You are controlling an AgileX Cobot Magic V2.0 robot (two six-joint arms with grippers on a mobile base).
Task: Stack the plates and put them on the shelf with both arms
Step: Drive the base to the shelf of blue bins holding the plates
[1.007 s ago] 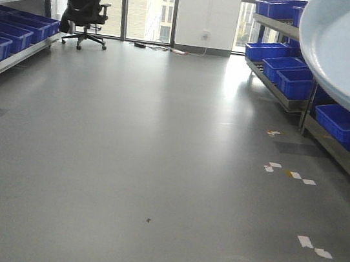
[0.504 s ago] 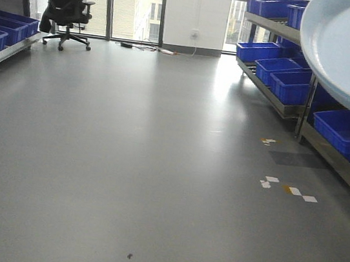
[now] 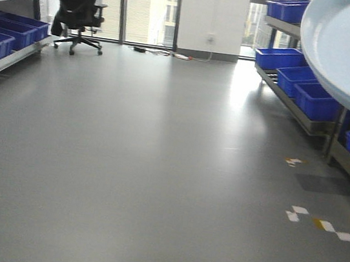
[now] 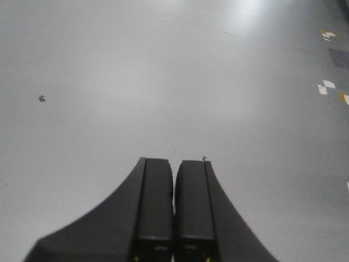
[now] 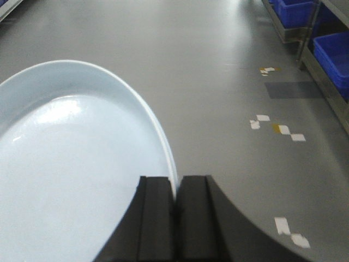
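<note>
Grey floor (image 3: 157,167) below: right jaws pinch the plate (image 5: 71,164) rim, left jaws closed.

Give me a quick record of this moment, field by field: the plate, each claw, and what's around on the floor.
plate: pale bluish-white, glossy, held in the air, nothing on it; a second one beneath cannot be told
right claw: shut on the plate's rim
left claw: shut, empty, above the grey floor
shelves: steel, along both sides, holding blue bins
office chair: black, far left by the windows
tape patches: on the floor, right side
</note>
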